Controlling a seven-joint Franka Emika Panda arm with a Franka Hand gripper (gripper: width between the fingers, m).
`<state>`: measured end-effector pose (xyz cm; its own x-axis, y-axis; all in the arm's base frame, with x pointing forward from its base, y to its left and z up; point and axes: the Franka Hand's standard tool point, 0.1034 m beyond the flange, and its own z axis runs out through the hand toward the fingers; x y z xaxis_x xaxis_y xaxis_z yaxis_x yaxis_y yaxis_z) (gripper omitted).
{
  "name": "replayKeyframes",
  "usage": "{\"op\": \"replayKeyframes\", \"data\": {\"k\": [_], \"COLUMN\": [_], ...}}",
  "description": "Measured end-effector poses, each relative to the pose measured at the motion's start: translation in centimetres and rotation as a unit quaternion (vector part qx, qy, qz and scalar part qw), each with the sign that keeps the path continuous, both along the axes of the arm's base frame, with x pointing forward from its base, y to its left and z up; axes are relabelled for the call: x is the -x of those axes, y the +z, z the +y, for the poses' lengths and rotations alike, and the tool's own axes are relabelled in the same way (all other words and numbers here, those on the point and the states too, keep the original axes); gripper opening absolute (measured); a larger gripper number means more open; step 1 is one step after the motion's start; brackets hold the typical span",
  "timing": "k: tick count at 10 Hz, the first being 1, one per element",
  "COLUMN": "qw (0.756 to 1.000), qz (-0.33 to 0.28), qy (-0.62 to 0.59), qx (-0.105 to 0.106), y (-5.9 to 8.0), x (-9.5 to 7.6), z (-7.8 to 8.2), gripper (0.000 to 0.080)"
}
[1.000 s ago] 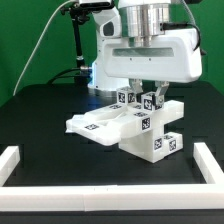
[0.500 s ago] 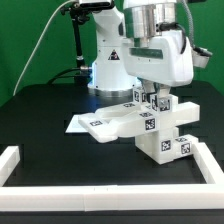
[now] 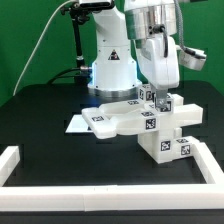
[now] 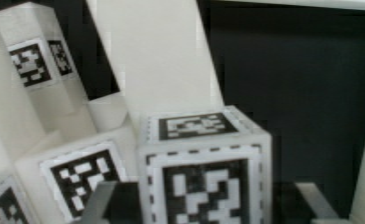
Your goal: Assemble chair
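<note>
The chair [image 3: 150, 122] lies at table [image 3: 45, 115] centre, its long axis running nine to three o'clock. My gripper [image 3: 155, 92] hangs vertically, pinching its top block [image 4: 200, 165].

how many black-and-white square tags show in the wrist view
6: one on the matte-white chair block's top, one on its front, one on the neighbouring face, two on the tall post behind, one cut off at the lower-left edge. Others may be hidden.

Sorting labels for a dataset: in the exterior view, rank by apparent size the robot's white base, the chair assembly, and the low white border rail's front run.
1. Border rail.
2. Robot base and chair assembly: too alike to rank.
</note>
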<state>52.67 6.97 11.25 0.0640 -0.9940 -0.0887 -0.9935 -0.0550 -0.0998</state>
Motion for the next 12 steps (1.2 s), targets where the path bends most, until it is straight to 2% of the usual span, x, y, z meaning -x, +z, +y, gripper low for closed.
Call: {"op": "replayKeyframes", "data": {"k": [2,4,5,6,7,9,10,12], "qw": [1.0,1.0,1.0,1.0,1.0,0.998,0.998,0.998], "qz": [0.001,0.001,0.001,0.0,-0.003,-0.011,-0.013,-0.011], "qy": [0.004,0.006,0.006,0.014,0.029,0.056,0.052,0.054], "qx": [0.001,0.001,0.001,0.0,-0.006,-0.025,-0.027,-0.025], "y": [-0.1,-0.2,-0.2,0.1,1.2,4.8,5.1,4.9], "x": [0.0,0.1,0.1,0.1,0.0,-0.3,-0.4,-0.3], "z": [0.0,0.0,0.0,0.1,0.1,-1.2,-1.4,-1.3], "gripper": [0.0289,0.0602,0.0636,0.0636,0.0647,0.0649,0.0649,0.0649]}}
